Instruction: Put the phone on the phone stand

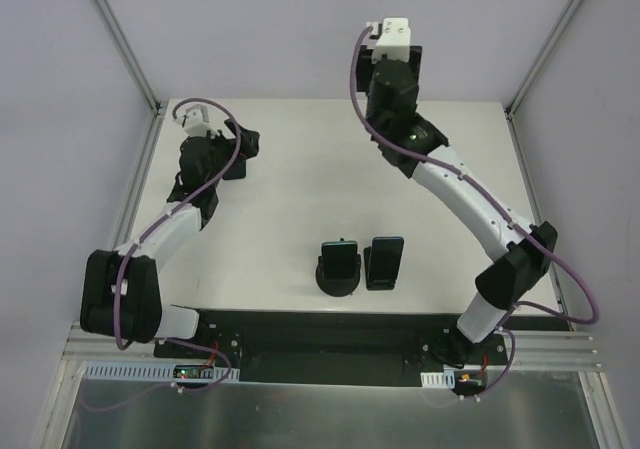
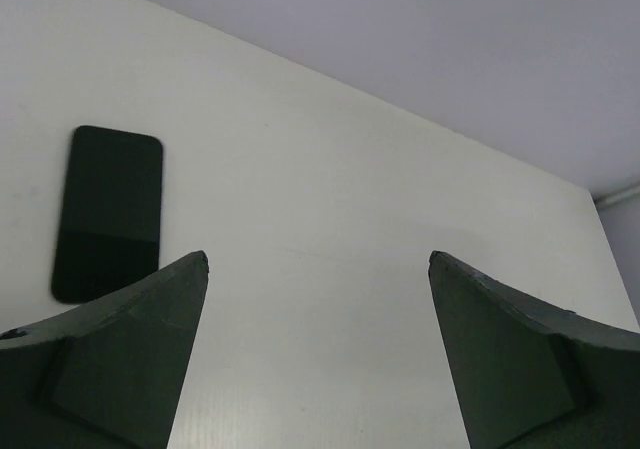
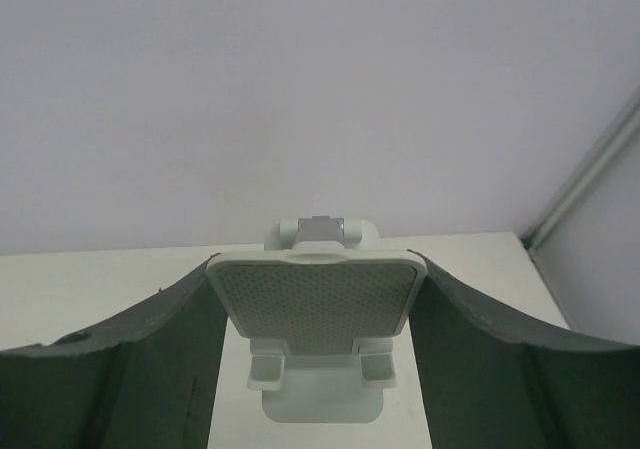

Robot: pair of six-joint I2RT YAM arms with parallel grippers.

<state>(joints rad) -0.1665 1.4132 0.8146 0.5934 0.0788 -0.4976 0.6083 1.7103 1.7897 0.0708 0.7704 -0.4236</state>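
A black phone [image 2: 108, 212] lies flat on the white table, just left of my left gripper's left finger. My left gripper [image 2: 318, 259] is open over bare table, with nothing between its fingers. From above, this gripper [image 1: 245, 145] hovers at the table's far left and partly covers the phone [image 1: 235, 169]. A white phone stand [image 3: 315, 314] with a grey dimpled back plate sits between the fingers of my right gripper [image 3: 315, 261], which is shut on its sides. In the top view the stand [image 1: 393, 37] is held up high at the back of the table.
Two dark phones lean upright on black stands near the front centre, one on a round base [image 1: 339, 266] and one beside it [image 1: 384, 262]. Metal frame posts [image 1: 125, 39] rise at the table's back corners. A black strip [image 1: 320, 334] runs along the near edge.
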